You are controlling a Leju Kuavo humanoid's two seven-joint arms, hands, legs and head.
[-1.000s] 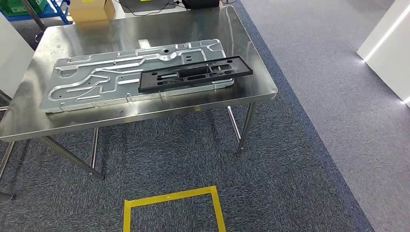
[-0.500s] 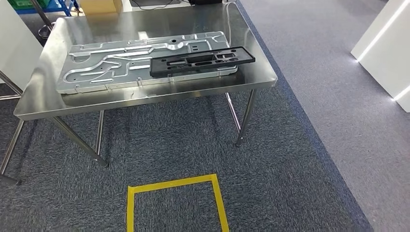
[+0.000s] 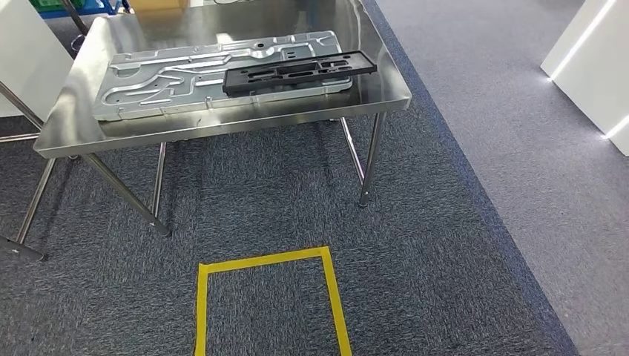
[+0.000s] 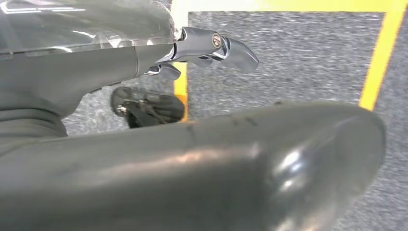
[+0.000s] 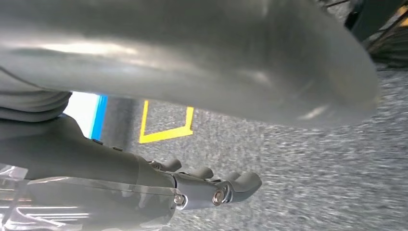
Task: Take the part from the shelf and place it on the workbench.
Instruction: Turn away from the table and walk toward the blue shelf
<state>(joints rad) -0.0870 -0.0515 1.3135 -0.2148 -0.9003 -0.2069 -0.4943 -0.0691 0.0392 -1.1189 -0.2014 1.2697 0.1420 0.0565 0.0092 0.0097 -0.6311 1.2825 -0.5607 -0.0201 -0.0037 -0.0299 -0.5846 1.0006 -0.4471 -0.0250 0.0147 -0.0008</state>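
Observation:
A long black plastic part lies flat across the right half of a large embossed silver metal plate on the steel workbench. The bench stands ahead of me, some way off. My left hand hangs over the carpet; its thick thumb and its fingers are apart, with nothing between them. My right hand hangs the same way, its fingers away from the thumb and holding nothing.
A yellow tape square marks the dark carpet between me and the bench. White furniture stands at the right on lighter grey floor. A white panel is at the left by the bench's slanted legs.
The whole picture has shifted: the bench now sits higher and smaller in the head view, so the camera has moved back. The black part and the plate lie as before.

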